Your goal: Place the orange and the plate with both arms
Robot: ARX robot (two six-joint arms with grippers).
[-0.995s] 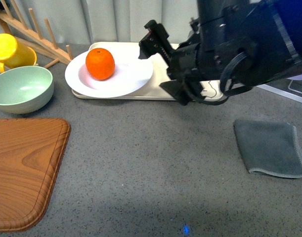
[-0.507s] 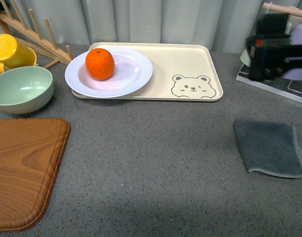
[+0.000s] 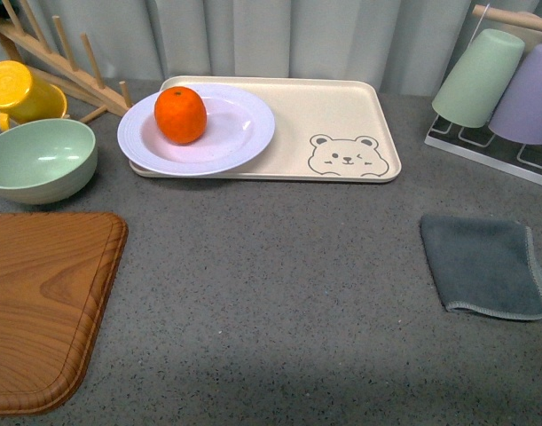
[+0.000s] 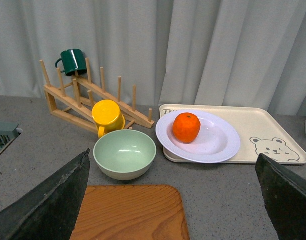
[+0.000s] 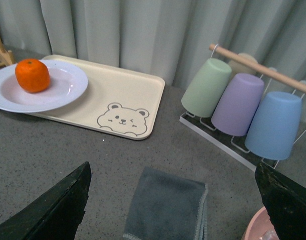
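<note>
The orange [image 3: 180,114] rests on the left half of the pale plate [image 3: 244,133], which sits on the left end of the beige bear tray [image 3: 341,115]. Neither arm shows in the front view. In the left wrist view my left gripper [image 4: 172,155] is open, well back from the orange [image 4: 186,127] and the plate [image 4: 218,142], over the edge of the wooden board. My right gripper [image 5: 172,166] is open too, above the grey cloth [image 5: 168,207], with the orange [image 5: 32,75] and plate [image 5: 67,87] far off. Nothing is held.
A mint-green bowl [image 3: 35,160] and a yellow cup [image 3: 13,89] stand left of the tray by a wooden peg rack [image 3: 58,58]. A wooden cutting board [image 3: 40,302] lies front left. A grey cloth [image 3: 483,264] lies at the right, below upturned cups [image 3: 477,78] on a rack.
The right arm, which hung over the tray beside the plate, pulled away to the right and left the front view. Orange and plate stayed put.
</note>
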